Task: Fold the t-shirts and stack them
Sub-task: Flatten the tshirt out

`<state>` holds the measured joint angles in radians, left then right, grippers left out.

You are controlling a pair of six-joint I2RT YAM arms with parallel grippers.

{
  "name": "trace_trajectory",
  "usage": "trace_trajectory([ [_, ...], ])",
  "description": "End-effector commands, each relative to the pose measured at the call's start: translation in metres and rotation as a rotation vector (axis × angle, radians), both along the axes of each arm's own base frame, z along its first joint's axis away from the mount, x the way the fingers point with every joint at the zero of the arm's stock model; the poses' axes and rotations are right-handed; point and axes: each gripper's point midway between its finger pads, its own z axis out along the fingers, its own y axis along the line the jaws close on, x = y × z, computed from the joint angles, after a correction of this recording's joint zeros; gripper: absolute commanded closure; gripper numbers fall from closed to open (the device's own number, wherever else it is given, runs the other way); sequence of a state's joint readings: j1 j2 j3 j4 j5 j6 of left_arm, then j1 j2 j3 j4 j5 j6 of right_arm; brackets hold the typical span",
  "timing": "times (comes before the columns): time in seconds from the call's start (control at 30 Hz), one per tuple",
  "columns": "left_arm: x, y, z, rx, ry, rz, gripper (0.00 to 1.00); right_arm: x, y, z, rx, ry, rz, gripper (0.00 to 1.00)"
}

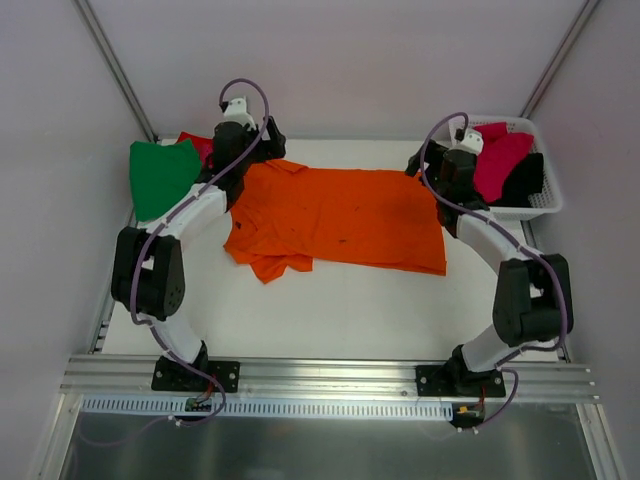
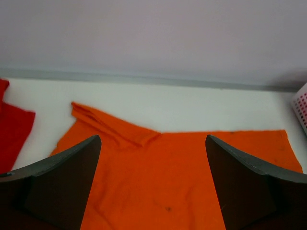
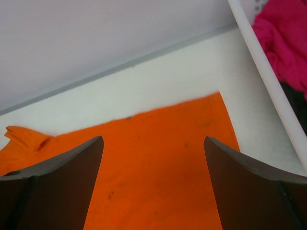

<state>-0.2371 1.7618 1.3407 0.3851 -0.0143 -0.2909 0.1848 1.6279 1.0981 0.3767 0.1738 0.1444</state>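
Left gripper [image 2: 152, 139] above orange t-shirt [image 2: 158, 191]

A robotics lab cell: white table [image 1: 340, 310] boxed by plain panels [image 1: 340, 60], aluminium rail [image 1: 330, 377] in front.

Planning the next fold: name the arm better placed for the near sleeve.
Likely left: left gripper hovers open at the orange t-shirt's sleeve end; right gripper is over the hem end.
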Motion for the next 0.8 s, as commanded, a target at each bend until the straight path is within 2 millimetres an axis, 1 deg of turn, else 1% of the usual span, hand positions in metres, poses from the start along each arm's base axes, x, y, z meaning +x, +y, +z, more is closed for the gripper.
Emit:
trace_trajectory([
  [0.0,-0.047,0.012,-0.003,0.043,0.086,0.114,0.1,-0.046,-0.004,-0.001,0.053,0.04,-0.047,0.09],
  [0.03,-0.059,0.011,-0.012,0.012,0.128,0.13,0.11,-0.058,0.0,-0.007,0.061,0.063,-0.049,0.09],
  [0.07,-0.081,0.014,-0.046,0.035,0.222,0.131,0.13,-0.071,0.0,0.0,0.082,0.056,-0.045,0.09],
  [0.1,-0.098,0.007,-0.044,0.024,0.236,0.128,0.13,-0.087,-0.001,-0.02,0.084,0.1,-0.047,0.09],
  [0.13,-0.12,0.012,-0.076,0.017,0.315,0.163,0.13,-0.097,0.002,-0.024,0.104,0.113,-0.05,0.09],
  [0.17,-0.134,0.01,-0.086,0.014,0.343,0.156,0.14,-0.11,0.002,-0.018,0.118,0.1,-0.052,0.09],
  [0.2,-0.155,0.003,-0.087,0.014,0.36,0.142,0.15,-0.124,0.004,-0.035,0.117,0.131,-0.04,0.09],
  [0.23,-0.174,0.011,-0.112,0.023,0.414,0.199,0.14,-0.131,0.006,-0.036,0.121,0.132,-0.032,0.09],
  [0.27,-0.189,0.012,-0.112,0.011,0.424,0.202,0.15,-0.141,0.002,-0.043,0.104,0.161,-0.047,0.09],
  [0.3,-0.206,0.014,-0.124,0.006,0.473,0.209,0.18,-0.151,0.002,-0.043,0.101,0.165,-0.042,0.09],
  [0.33,-0.226,0.01,-0.143,-0.02,0.526,0.213,0.19,-0.156,0.001,-0.045,0.1,0.176,-0.045,0.09],
  [0.37,-0.237,0.008,-0.138,-0.046,0.516,0.199,0.21,-0.163,0.0,-0.05,0.094,0.199,-0.046,0.09],
  [0.4,-0.258,0.003,-0.154,-0.044,0.567,0.187,0.24,-0.168,0.0,-0.05,0.097,0.2,-0.043,0.09],
  [0.43,-0.269,0.001,-0.157,-0.043,0.577,0.177,0.24,-0.17,-0.001,-0.05,0.093,0.209,-0.04,0.09],
  [0.47,-0.279,-0.001,-0.153,-0.052,0.565,0.162,0.24,-0.176,-0.002,-0.055,0.08,0.24,-0.04,0.08],
  [0.5,-0.296,0.002,-0.167,-0.056,0.607,0.177,0.23,-0.178,-0.003,-0.058,0.07,0.257,-0.04,0.08],
  [0.53,-0.308,-0.004,-0.171,-0.069,0.615,0.152,0.22,-0.182,-0.004,-0.062,0.061,0.282,-0.039,0.07],
  [0.57,-0.315,-0.007,-0.164,-0.121,0.587,0.129,0.21,-0.183,-0.004,-0.065,0.053,0.293,-0.035,0.07],
  [0.6,-0.327,-0.002,-0.179,-0.153,0.608,0.151,0.19,-0.184,-0.003,-0.07,0.051,0.307,-0.03,0.07],
  [0.63,-0.335,-0.004,-0.181,-0.172,0.597,0.141,0.16,-0.186,-0.001,-0.074,0.054,0.32,-0.022,0.06],
  [0.67,-0.337,-0.003,-0.174,-0.224,0.556,0.138,0.14,-0.186,-0.001,-0.078,0.058,0.33,-0.021,0.05],
  [0.7,-0.342,0.006,-0.185,-0.237,0.549,0.174,0.13,-0.187,0.002,-0.08,0.062,0.336,-0.013,0.05],
  [0.77,-0.345,0.008,-0.183,-0.28,0.516,0.17,0.11,-0.187,0.005,-0.085,0.068,0.351,0.002,0.05],
])
